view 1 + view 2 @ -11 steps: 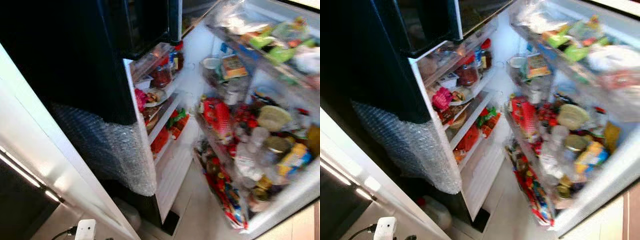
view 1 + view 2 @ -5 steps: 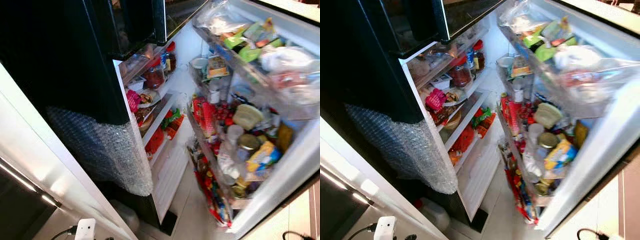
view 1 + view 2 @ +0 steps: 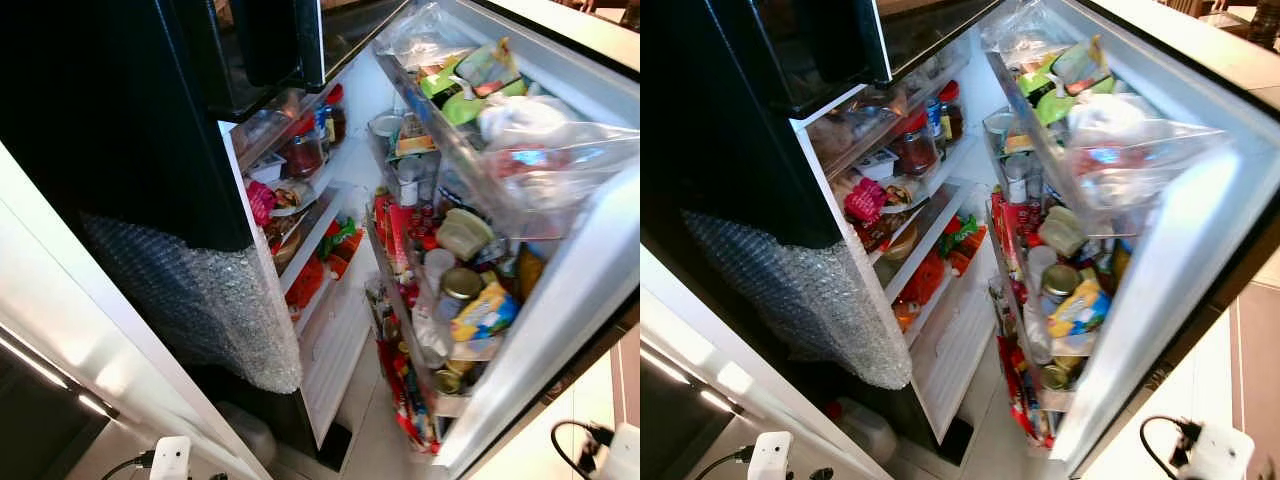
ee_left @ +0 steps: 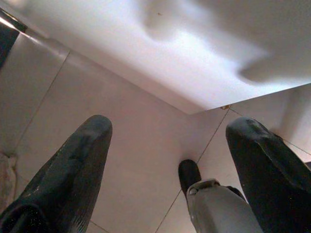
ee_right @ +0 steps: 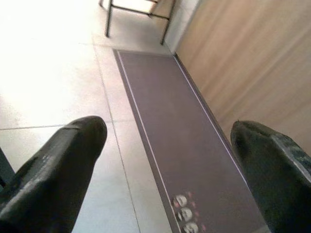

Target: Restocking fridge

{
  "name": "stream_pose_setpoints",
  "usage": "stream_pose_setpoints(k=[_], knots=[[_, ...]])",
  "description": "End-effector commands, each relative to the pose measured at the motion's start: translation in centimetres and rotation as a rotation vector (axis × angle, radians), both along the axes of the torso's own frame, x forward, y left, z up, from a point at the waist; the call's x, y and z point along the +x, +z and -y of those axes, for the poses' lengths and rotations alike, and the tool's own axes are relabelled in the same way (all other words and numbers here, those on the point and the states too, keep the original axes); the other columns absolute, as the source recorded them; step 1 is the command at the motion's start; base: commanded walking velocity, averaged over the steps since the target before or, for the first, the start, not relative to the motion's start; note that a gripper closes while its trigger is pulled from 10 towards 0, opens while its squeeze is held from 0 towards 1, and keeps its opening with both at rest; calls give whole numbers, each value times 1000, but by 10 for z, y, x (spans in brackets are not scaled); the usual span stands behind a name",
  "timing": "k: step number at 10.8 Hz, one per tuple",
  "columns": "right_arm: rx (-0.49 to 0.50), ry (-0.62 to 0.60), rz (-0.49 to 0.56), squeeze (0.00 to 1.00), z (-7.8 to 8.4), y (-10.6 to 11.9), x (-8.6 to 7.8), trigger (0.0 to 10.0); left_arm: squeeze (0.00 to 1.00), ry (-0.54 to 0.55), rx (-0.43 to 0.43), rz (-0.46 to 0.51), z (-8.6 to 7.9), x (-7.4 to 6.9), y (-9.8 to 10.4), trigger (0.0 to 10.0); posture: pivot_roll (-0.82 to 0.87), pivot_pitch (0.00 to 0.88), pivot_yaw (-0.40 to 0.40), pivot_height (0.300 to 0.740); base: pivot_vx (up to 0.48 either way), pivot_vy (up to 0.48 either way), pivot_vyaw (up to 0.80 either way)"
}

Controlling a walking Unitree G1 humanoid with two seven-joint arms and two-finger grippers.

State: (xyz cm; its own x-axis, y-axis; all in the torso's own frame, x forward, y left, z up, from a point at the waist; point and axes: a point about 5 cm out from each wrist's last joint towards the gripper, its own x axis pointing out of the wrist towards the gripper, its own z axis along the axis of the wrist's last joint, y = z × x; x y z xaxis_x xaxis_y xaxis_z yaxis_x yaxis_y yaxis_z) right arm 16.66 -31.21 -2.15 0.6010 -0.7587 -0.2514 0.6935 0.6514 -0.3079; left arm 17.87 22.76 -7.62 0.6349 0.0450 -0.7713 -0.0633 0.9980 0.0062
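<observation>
Fridge (image 3: 330, 240) stands open, its shelves and crowded door racks (image 3: 450, 270) well above and ahead of both grippers. Left gripper (image 4: 170, 160) hangs floorward and right gripper (image 5: 167, 170) points more level, both with fingers spread, holding nothing; neither is clearly nearer.

no legible text on any fridge item

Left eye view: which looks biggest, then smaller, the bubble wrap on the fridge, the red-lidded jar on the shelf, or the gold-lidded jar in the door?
1. Bubble wrap, by far.
2. Red-lidded jar and gold-lidded jar look alike; the door jar sits nearer the camera, so no ranking.
</observation>
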Motion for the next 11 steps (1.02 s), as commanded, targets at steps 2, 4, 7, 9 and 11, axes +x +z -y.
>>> stream_pose_setpoints(k=[2, 4, 7, 9, 11], knots=[[8, 144, 46, 0, -9, 7, 16, 10000, 0, 15, 9, -23, -5, -4, -1, 10000, -169, 0, 82, 740, 0, 0, 0], [117, 367, 79, 0, -29, 6, 31, 10000, 0, 16, 10, -23, -5, -3, -1, 10000, -171, 0, 82, 740, 0, 0, 0], [196, 455, 71, 0, -37, 2, 33, 10000, 0, 16, 10, -23, -5, -3, -1, 10000, -171, 0, 84, 740, 0, 0, 0], [292, 615, 27, 0, -46, -2, 35, 10000, 0, 12, 12, -23, -6, -3, -1, 10000, -172, 0, 84, 740, 0, 0, 0], [426, 854, 18, 0, -68, -1, 45, 10000, 0, 10, 13, -23, -6, -3, -1, 10000, -172, 0, 86, 740, 0, 0, 0]])
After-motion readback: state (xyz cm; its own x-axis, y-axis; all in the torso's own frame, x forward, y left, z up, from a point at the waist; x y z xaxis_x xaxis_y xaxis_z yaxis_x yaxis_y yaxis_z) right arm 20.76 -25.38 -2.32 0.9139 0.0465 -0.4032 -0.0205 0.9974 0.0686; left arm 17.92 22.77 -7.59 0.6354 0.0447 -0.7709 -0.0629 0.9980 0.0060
